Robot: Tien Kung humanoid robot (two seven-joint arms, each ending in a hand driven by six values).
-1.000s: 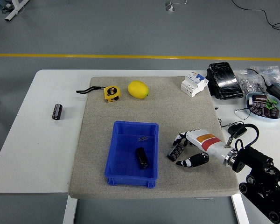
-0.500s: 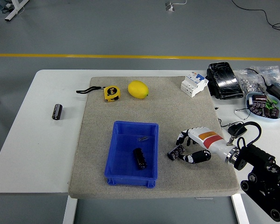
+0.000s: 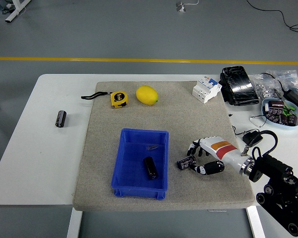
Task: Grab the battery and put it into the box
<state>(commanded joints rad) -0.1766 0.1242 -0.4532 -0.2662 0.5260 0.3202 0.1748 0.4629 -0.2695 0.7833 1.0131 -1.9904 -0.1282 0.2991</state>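
The white table (image 3: 35,148) fills the view from left to right, its near edge at the bottom. A grey mat (image 3: 188,114) covers its middle, reaching close to the near edge and stopping short of the far one; bare white table lies open on the left.

The blue box (image 3: 140,191) sits on the mat's near half, left of centre, open-topped. One battery already lies in it, a black cylinder (image 3: 150,167) with its long axis running near to far, tilted slightly left at the far end. Free floor shows all around it inside the box.

The right hand (image 3: 201,157) reaches in from the lower right over the mat, just right of the box. Its fingers and thumb curl around a second battery (image 3: 186,161), pinching it; the battery's long axis runs roughly left to right, its left end poking out toward the box wall, near it but apart.

At the mat's far edge lie a lemon (image 3: 147,94), a tape measure (image 3: 119,98) and a white breaker (image 3: 206,89), well apart from the hand. A third battery (image 3: 61,118) lies alone on the bare table at left, its axis near to far.
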